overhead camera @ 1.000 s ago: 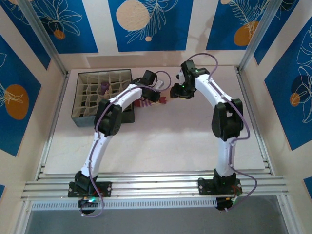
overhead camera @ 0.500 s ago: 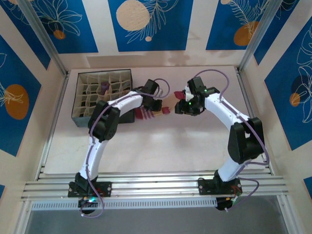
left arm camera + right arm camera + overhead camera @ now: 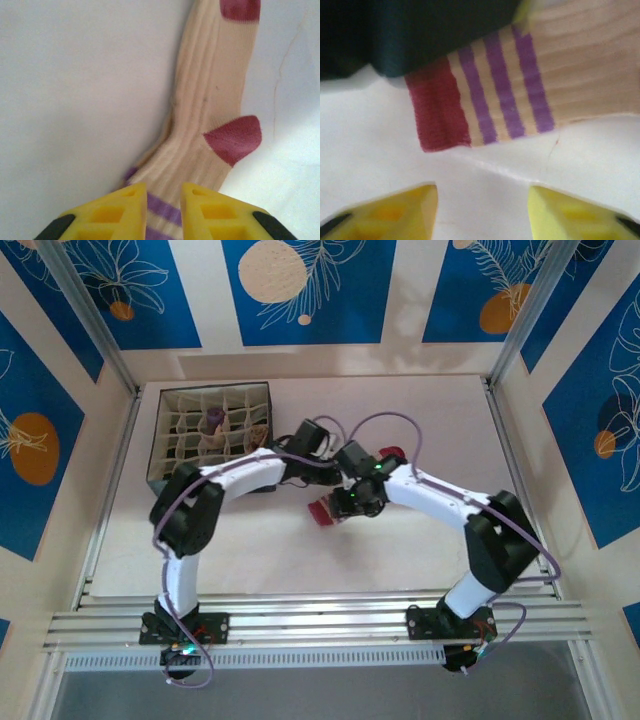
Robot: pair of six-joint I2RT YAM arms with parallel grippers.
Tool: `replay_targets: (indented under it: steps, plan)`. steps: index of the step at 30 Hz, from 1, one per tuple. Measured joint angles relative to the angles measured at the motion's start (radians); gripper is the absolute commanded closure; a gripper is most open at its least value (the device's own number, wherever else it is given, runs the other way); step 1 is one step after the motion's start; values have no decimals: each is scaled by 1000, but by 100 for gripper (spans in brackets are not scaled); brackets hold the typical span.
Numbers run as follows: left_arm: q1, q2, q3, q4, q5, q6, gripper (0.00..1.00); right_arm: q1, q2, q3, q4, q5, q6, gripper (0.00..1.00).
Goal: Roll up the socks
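A: Tan sock [image 3: 210, 125], location?
B: Flat on the white table [image 3: 75, 100], near its centre. The striped cuff [image 3: 490, 100] lies just ahead of the right gripper [image 3: 482, 200], whose jaws stand wide apart, empty.
A: And the left gripper [image 3: 164, 192]?
B: Over the cuff, fingers [image 3: 120, 210] narrowly parted; grip cannot be confirmed.

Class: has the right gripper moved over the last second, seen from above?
Yes. The right gripper moved down the picture and slightly left: once level with the divided box, now below its front wall.
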Motion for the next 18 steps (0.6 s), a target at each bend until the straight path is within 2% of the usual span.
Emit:
replay_targets:
  steps: [8,14,18]
  plan:
    - [193,-181,-270,12,21,42,77,193,261,189,10,190,-87,49]
    - [250,-271,-370,16,48,54,78,261,365,213,-30,297,-153,49]
    - [264,-286,-385,34,56,75,77,289,378,227,-46,360,-188,57]
